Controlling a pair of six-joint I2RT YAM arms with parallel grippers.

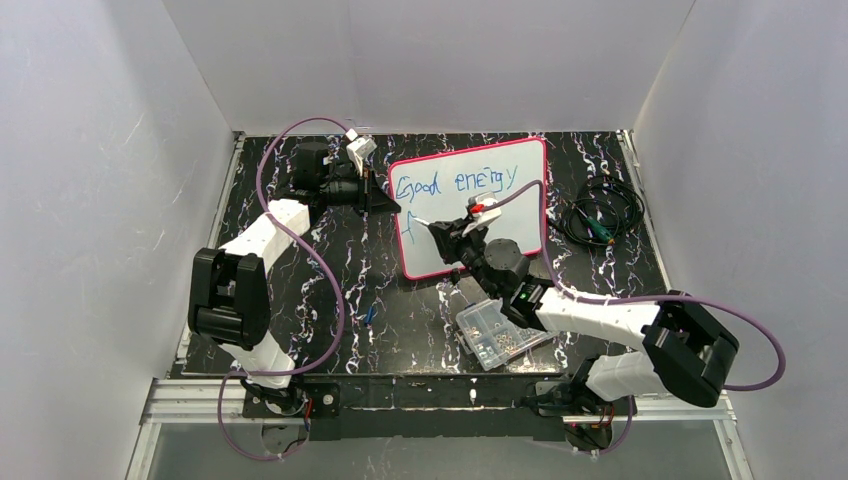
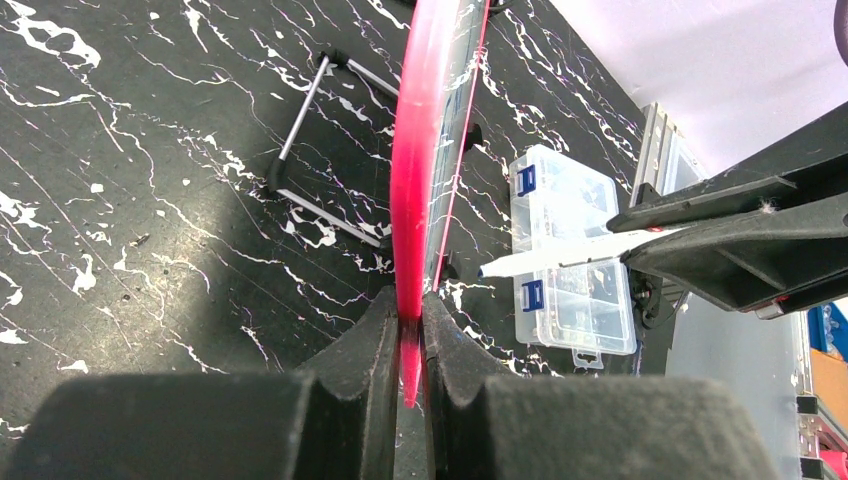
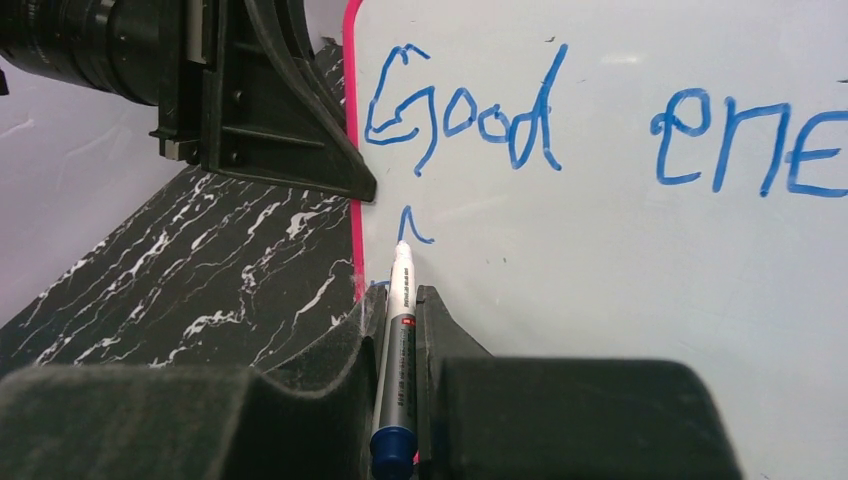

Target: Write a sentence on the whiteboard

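The whiteboard (image 1: 520,215) stands tilted at the back middle of the table, with a pink-red frame. The sentence (image 1: 455,183) reads "Good energy" in blue, with a short stroke (image 3: 413,225) below "Good" on the second line. My left gripper (image 1: 388,203) is shut on the board's left frame edge (image 2: 415,170), seen edge-on in the left wrist view (image 2: 408,330). My right gripper (image 3: 400,310) is shut on a grey marker (image 3: 397,350) with a blue end. The marker's white tip is a little off the board, just under the short stroke (image 1: 415,220).
A clear compartmented parts box (image 1: 495,333) lies near the right arm, in front of the board, and shows in the left wrist view (image 2: 570,260). A coil of black cable (image 1: 600,215) lies right of the board. A small blue cap (image 1: 370,315) lies on the black marbled table.
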